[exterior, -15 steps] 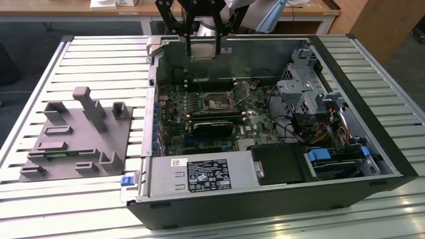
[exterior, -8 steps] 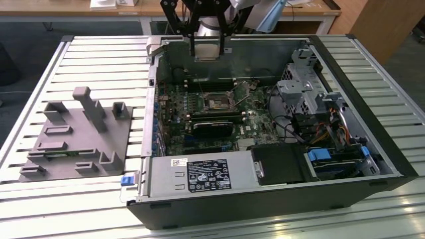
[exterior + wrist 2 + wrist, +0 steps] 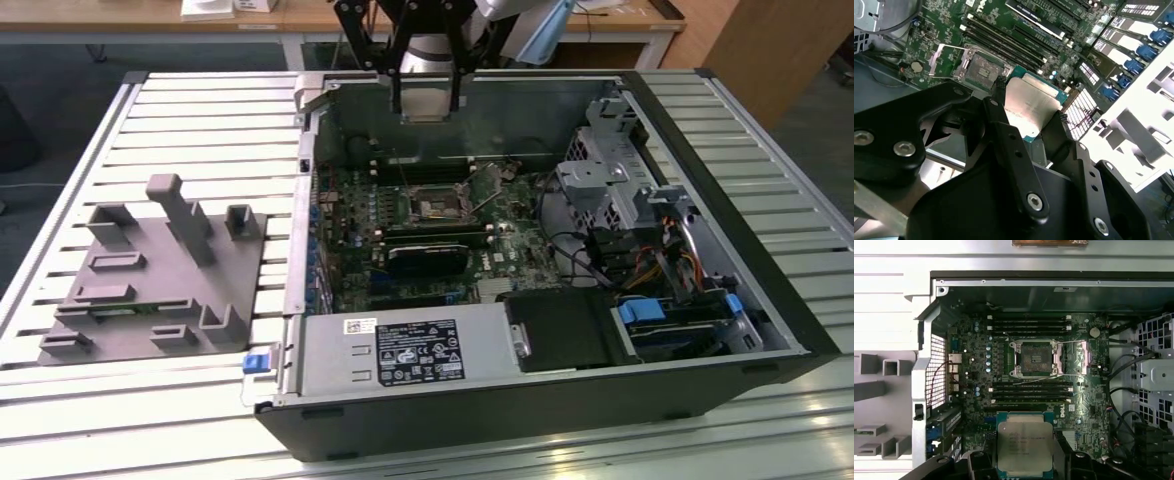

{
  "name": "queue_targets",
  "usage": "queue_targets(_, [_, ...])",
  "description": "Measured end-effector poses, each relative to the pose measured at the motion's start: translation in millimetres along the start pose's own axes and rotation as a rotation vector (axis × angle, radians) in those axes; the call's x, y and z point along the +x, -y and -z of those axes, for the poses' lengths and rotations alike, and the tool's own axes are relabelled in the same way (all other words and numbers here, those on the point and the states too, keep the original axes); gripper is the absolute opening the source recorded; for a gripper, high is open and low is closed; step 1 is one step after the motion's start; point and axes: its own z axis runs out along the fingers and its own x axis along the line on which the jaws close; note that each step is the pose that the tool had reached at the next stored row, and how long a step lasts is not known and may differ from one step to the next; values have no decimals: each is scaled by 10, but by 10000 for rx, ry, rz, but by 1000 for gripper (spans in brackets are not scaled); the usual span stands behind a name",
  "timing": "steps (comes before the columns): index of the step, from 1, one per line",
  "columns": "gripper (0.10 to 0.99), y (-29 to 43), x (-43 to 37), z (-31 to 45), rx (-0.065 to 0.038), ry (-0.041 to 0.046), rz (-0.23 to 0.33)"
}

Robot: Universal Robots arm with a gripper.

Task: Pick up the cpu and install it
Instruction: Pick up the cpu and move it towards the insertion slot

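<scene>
A slatted metal desk (image 3: 200,110), and on it an open computer case (image 3: 534,415) lying on its side, inside facing up. At about nine o'clock from the case in the exterior view, a grey fixture plate (image 3: 134,290) with upright blocks, apart from the case.

Inside the case, the green motherboard (image 3: 360,215) toward the middle. A power supply (image 3: 387,355) at about six o'clock from it, drive cages and cables at about three o'clock. Near the centre of the board, the dark socket (image 3: 1035,358), seemingly empty, with its metal retaining frame folded aside and memory rows along two of its sides.

Over the far wall of the case, at about twelve o'clock from the socket in the exterior view, the black hand (image 3: 1030,112) hanging from the arm. Closed partway on the cpu (image 3: 1025,442): two fingers (image 3: 1004,125) pressing on opposite edges of the chip, silvery lid showing, thin pale-green rim around it. Chip held flat in the air, well above the board. Not over the socket itself but off to one side of it, as far as can be judged from both wrist views.

As a judgement: pick-up done, chip firmly in the grip and up over the open case. Left to do: bringing it over the socket, seating it, letting go. Roughly half way.
</scene>
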Motion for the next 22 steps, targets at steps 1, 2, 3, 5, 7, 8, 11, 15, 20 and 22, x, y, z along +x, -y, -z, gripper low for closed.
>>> queue_targets(1, [537,0,-8,-1,1,0,-1])
queue_targets(2, [537,0,-15,-2,1,0,-1])
queue_targets(3, [537,-1,-23,-2,1,-1,0])
queue_targets(5, [537,-1,-36,-5,1,0,0])
queue_targets(7, [537,-1,-48,-6,1,-1,0])
queue_targets(8, [537,-1,-54,-7,1,-1,0])
queue_targets(11, [537,-2,-71,-10,0,0,-1])
queue_targets(15, [537,-2,-94,-13,0,0,0])
queue_targets(20, [537,-3,-125,-18,1,0,0])
queue_targets(22, [537,-5,-138,-20,1,0,0])
